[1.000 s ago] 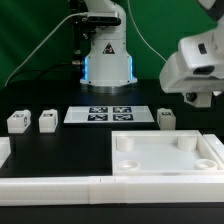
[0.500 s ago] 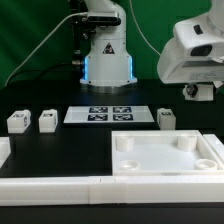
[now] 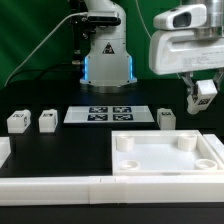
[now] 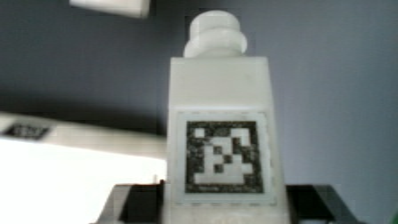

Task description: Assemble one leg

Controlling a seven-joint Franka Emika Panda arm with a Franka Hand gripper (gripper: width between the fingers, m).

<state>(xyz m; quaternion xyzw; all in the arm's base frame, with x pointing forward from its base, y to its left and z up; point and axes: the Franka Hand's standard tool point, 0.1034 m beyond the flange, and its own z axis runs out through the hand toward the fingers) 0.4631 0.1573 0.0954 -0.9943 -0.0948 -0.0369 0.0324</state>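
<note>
Filling most of the exterior view, the black table (image 3: 60, 150) carries all the loose parts. Toward the exterior view's right lies the large white tray-like piece (image 3: 165, 160) with round sockets in its corners, and a long white bar (image 3: 60, 188) runs along the near edge in front of it. The arm (image 3: 185, 45) hangs above the far right side of the tray-like piece, well clear of the table. The marker board (image 3: 110, 114) lies flat in the middle, before the robot's base (image 3: 107, 55). The gripper (image 3: 204, 95) is clenched on the leg (image 4: 221, 110). In the wrist view this block stands between the two fingers (image 4: 134, 200), its tag facing the camera and its round peg pointing away from the gripper. It is held in the air, touching nothing else. On the table rest a leftmost leg (image 3: 17, 122), a second leg (image 3: 47, 121) just beside it, and a third leg (image 3: 166, 118) just right of the marker board.
</note>
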